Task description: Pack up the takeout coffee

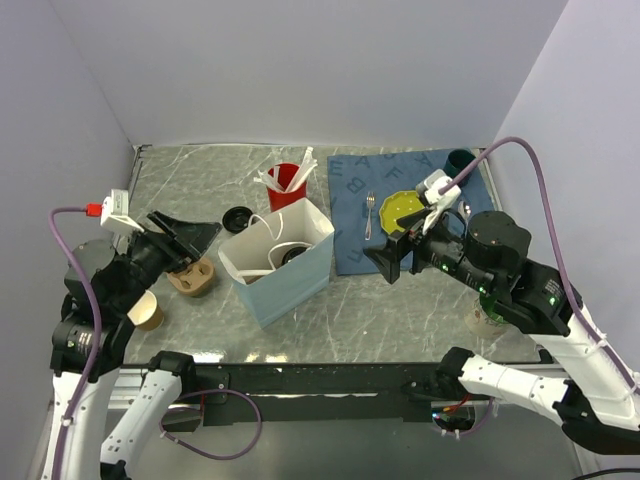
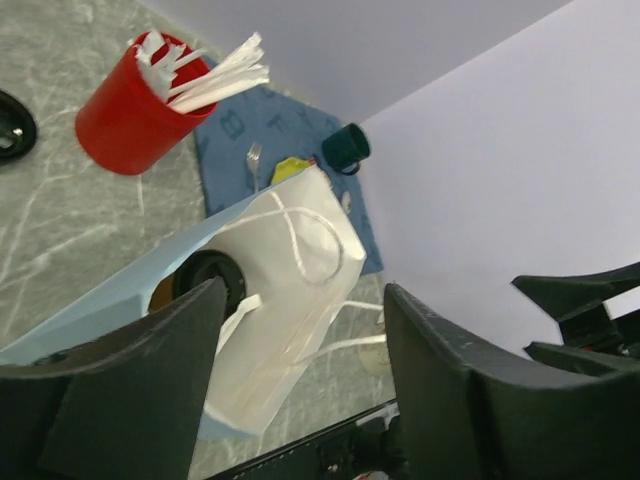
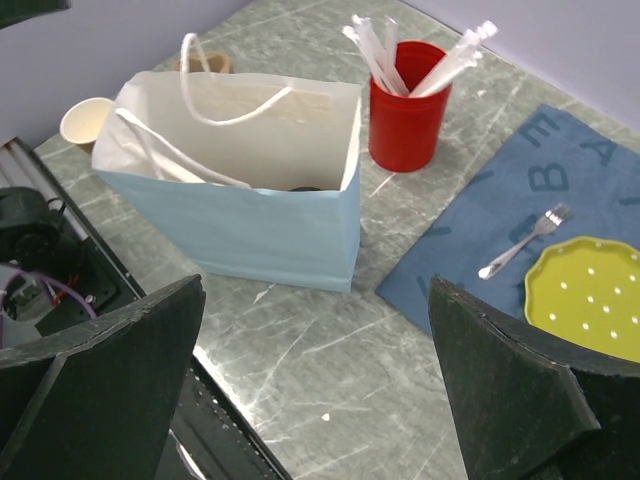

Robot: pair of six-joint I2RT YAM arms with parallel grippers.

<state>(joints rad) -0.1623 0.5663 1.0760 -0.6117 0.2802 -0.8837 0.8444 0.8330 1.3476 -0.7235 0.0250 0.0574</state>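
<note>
The takeout coffee stands inside the light blue paper bag; only its round black lid shows over the bag's white lining. In the left wrist view the lid sits deep in the bag. From the right wrist only a dark sliver of the lid peeks above the bag's near wall. My left gripper hangs open just left of the bag, holding nothing. My right gripper is wide open right of the bag, above bare table.
A red cup of white utensils stands behind the bag, with a loose black lid to its left. A brown cup carrier and a lidless paper cup sit at left. The blue mat carries a fork, yellow plate and dark mug.
</note>
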